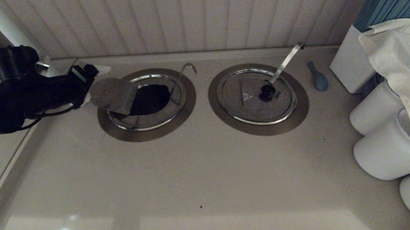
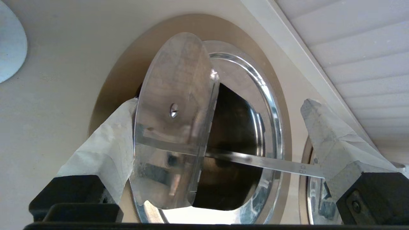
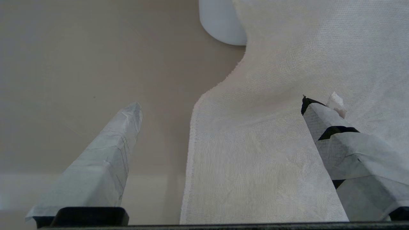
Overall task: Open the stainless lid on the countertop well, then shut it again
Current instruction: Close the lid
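Observation:
The stainless lid [image 1: 111, 95] of the left countertop well [image 1: 150, 99] has its folding flap raised and tilted to the left, shiny underside [image 2: 174, 127] showing. Its black knob is hidden behind the flap. The dark hole [image 2: 236, 134] lies uncovered inside the chrome rim and bronze ring [image 1: 122, 131]. The thin hook-tipped rod [image 1: 184, 72] pokes up out of the hole. My left gripper [image 1: 93, 84] sits at the well's left edge, open [image 2: 220, 102]. One wrapped finger [image 2: 108, 147] lies behind the flap, the other [image 2: 329, 140] is far off it. My right gripper [image 3: 221, 103] is open, parked over a white cloth [image 3: 262, 153].
The twin lid [image 1: 249, 102] with a flat strip handle [image 1: 287, 61] covers the right well. A blue spoon [image 1: 318, 77], a white box of blue sticks [image 1: 350, 65], white cylinders [image 1: 383, 148] and a draped cloth [image 1: 395, 41] crowd the right side. A panelled wall runs behind.

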